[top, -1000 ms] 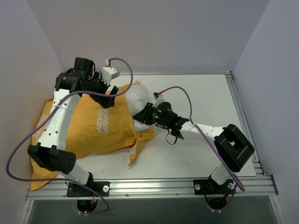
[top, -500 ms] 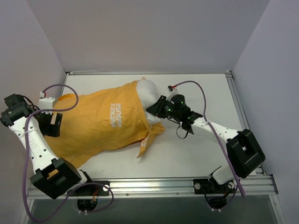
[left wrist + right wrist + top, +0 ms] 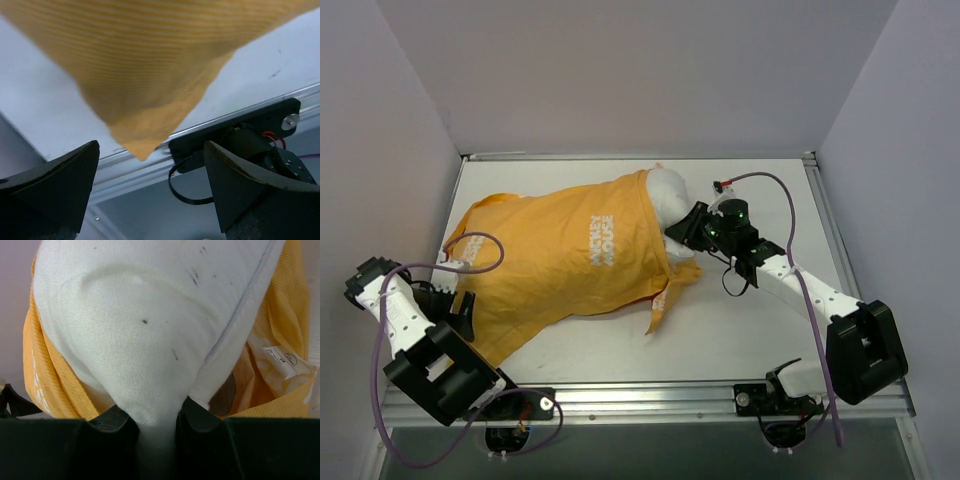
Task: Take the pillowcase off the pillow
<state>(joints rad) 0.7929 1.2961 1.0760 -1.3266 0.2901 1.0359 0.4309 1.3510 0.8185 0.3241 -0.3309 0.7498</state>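
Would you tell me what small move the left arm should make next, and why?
Probably ease the open left gripper onto the pillowcase corner and close: that corner hangs ungripped ahead of its spread fingers, while the right gripper pinches the pillow by its exposed end.

One pillowcase [image 3: 560, 265], one corner of it hanging just ahead of the left pincer [image 3: 151, 145]. One pillow [image 3: 670, 190], a single corner nipped between the right pincer [image 3: 156, 420] fingers. Two arms, the left arm [image 3: 410, 330] and the right arm [image 3: 800, 285], so two pincers with two fingers apiece. Two purple cables, one trailing behind each pincer. One white label [image 3: 281, 358] on the orange cloth, off to one side of the right pincer. One table [image 3: 760, 320] beneath both.
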